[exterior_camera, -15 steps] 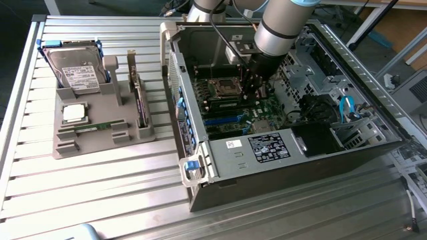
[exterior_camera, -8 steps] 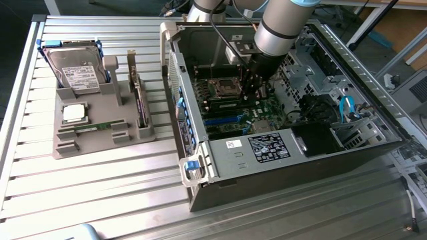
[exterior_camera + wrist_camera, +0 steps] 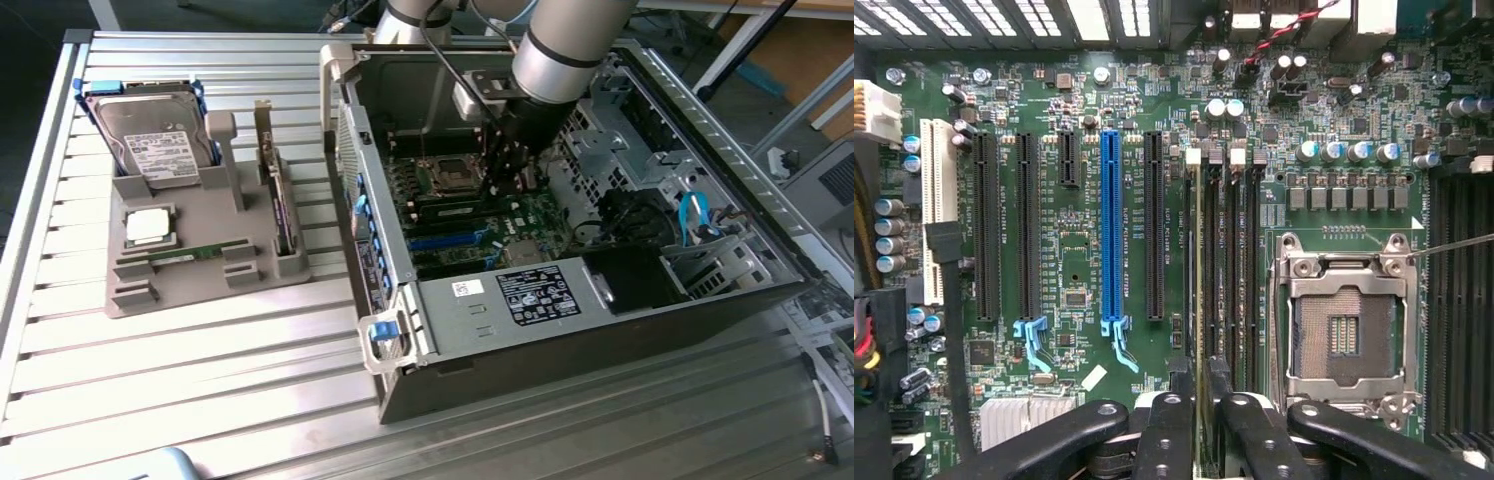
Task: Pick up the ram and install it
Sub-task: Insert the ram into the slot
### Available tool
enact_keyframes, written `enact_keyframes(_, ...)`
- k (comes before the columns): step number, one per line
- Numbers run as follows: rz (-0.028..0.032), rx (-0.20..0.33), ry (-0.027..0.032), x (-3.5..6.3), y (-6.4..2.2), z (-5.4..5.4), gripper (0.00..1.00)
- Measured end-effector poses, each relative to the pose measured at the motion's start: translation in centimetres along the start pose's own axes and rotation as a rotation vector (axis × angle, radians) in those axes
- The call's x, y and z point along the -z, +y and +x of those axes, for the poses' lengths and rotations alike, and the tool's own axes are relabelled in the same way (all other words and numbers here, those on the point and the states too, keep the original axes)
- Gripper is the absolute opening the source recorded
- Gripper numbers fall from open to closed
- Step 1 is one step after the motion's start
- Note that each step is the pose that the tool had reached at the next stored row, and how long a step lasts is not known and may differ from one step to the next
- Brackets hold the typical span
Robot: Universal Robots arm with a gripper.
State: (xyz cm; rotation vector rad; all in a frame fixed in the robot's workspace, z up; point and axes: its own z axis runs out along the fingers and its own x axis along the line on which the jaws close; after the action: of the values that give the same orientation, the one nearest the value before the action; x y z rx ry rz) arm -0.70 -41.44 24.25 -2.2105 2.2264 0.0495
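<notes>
My hand (image 3: 1199, 385) is released, straddling the ram (image 3: 1200, 260) upright on the motherboard (image 3: 1084, 200); if one end sits high it won't lock; any brush from me could tilt it.

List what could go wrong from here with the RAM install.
1. The RAM stick stands among the memory slots, but whether it is fully seated cannot be told, so it may be left half seated.
2. The fingers flank the stick closely, so lifting off at a slant could snag and tilt it.
3. The empty processor socket lies right beside those slots, and a sideways drift might hit its contacts.
</notes>
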Motion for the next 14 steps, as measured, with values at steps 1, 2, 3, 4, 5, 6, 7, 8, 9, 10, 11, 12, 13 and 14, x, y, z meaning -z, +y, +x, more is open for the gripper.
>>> enact_keyframes(1, 0.0, 0.0, -0.0001, 0.18, 0.0, 0.0, 0.19)
enact_keyframes(2, 0.0, 0.0, -0.0001, 0.38, 0.01, 0.0, 0.19)
enact_keyframes(3, 0.0, 0.0, -0.0001, 0.58, 0.01, 0.0, 0.19)
enact_keyframes(4, 0.0, 0.0, 0.0, 0.78, 0.01, 0.0, 0.19)
enact_keyframes(5, 0.0, 0.0, -0.0001, 1.01, 0.02, 0.0, 0.19)
enact_keyframes(6, 0.0, 0.0, -0.0001, 1.26, 0.02, 0.0, 0.19)
enact_keyframes(7, 0.0, 0.0, 0.0001, 1.54, 0.03, 0.0, 0.19)
enact_keyframes(8, 0.0, 0.0, 0.0, 1.77, 0.03, 0.0, 0.19)
enact_keyframes(9, 0.0, 0.0, -0.0001, 2.01, 0.04, -0.1, 0.19)
enact_keyframes(10, 0.0001, 0.0, -0.0003, 2.26, 0.04, -0.1, 0.19)
enact_keyframes(11, 0.0, 0.0, 0.0, 2.53, 0.05, -0.1, 0.19)
enact_keyframes(12, -0.0001, 0.0, 0.0, 2.77, 0.05, -0.1, 0.19)
enact_keyframes(13, 0.0, 0.0, -0.0001, 3.0, 0.06, -0.1, 0.19)
enact_keyframes(14, 0.0, 0.0, -0.0001, 3.24, 0.06, -0.1, 0.19)
